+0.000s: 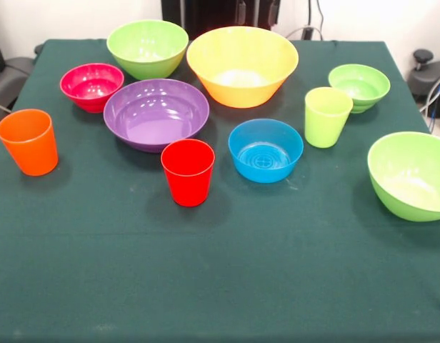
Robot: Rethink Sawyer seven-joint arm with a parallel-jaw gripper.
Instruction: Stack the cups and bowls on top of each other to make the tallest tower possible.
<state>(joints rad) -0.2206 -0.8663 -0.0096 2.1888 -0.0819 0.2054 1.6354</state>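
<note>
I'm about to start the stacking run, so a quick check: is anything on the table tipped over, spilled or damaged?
Nothing stands out. All three cups and seven bowls sit upright and apart on the green cloth, empty, none stacked yet.

Only the robot's dark pedestal (220,13) at top edge.

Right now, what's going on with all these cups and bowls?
Nothing is being handled yet. Three cups, orange, red and green, and seven bowls stand apart, upright on the green cloth: yellow, purple, blue, magenta and three green ones. No tower has been started, and the robot's hand is out of sight.
</note>
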